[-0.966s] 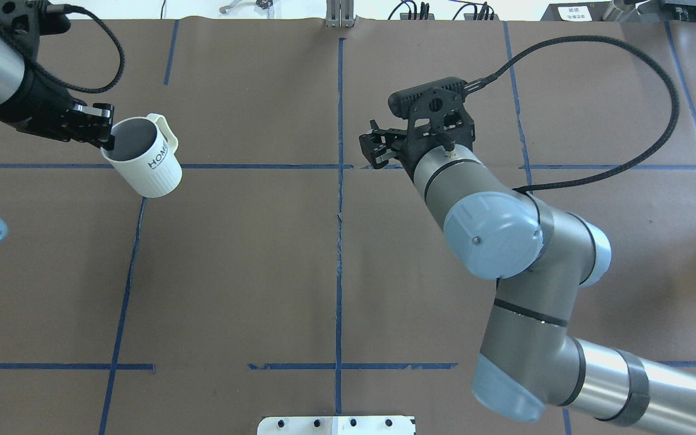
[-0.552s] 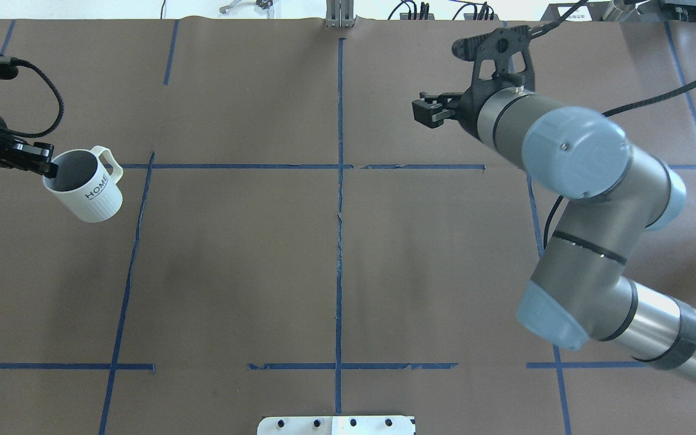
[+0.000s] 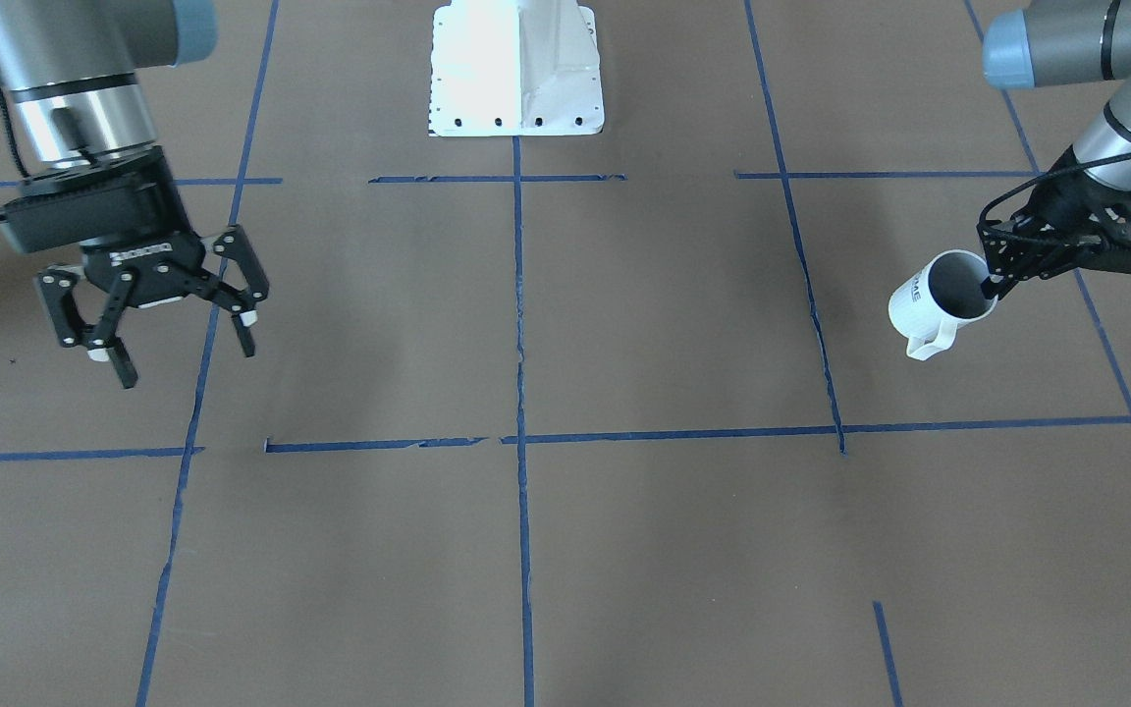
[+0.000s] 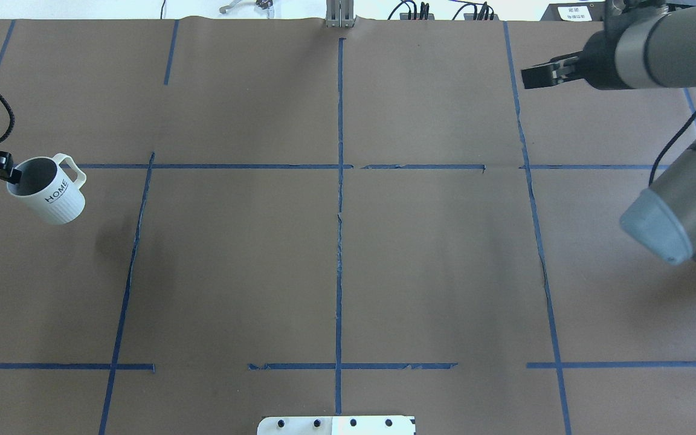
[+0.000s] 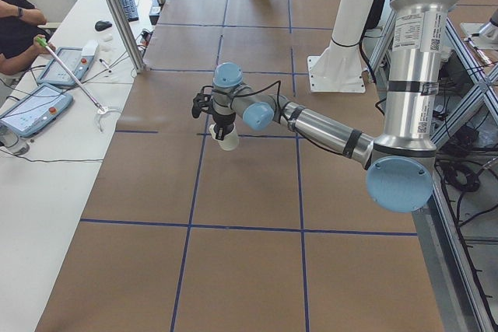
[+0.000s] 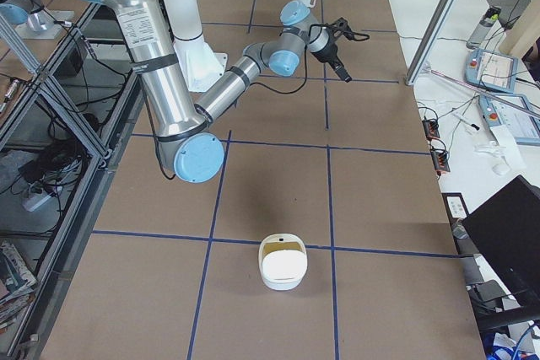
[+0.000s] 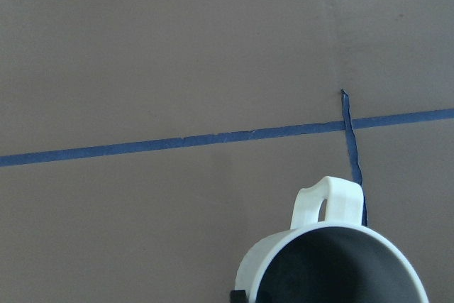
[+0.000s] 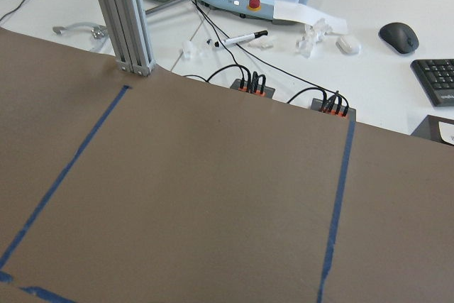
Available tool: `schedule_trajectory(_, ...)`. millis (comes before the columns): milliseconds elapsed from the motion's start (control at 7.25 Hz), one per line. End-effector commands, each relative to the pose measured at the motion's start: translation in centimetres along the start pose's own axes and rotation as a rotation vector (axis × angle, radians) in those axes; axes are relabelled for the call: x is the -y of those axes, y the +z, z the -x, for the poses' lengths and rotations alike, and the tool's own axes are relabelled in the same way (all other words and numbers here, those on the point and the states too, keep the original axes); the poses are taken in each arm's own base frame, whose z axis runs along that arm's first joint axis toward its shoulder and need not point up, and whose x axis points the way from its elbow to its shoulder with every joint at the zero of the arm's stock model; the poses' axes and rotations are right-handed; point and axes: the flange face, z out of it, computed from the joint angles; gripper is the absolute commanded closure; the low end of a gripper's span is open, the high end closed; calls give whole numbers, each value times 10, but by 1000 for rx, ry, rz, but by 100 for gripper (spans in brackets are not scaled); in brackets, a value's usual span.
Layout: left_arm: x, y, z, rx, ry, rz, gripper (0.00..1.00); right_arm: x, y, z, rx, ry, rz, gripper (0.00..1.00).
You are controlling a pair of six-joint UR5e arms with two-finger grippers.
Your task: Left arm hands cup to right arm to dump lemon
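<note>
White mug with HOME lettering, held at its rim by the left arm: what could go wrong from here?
1. The left gripper pinches only the rim of the white ribbed mug, which hangs tilted above the brown table; it may slip or swing.
2. The right gripper, fingers open, is far across the table, so the carry is long.
3. No lemon shows inside the mug; the dump might release nothing.

The bulky black latticed left gripper (image 3: pixel 993 287) pinches the rim of a tilted white-cream ceramic mug (image 3: pixel 922 306) over the brown, blue-taped worktop (image 3: pixel 526 550). Well apart, the slim black right gripper (image 3: pixel 183 358) hangs with its fingers (image 3: pixel 119 363) spread wide.
</note>
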Motion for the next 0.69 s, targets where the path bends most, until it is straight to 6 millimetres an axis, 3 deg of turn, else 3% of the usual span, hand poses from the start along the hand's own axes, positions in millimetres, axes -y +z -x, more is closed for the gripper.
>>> schedule_trajectory(0, -13, 7, 21, 13, -45, 29, 100, -28, -18, -92, -10, -12, 135, 0)
schedule_trajectory(138, -25, 24, 46, 41, -98, 64, 100, -30, -24, -107, -15, -9, 166, 0)
schedule_trajectory(414, -40, 33, 67, 64, -184, 83, 100, -34, -39, -138, 1, 47, 192, 0)
schedule_trajectory(552, -38, 33, 65, 60, -219, 71, 100, -33, -46, -144, 26, 75, 215, 0)
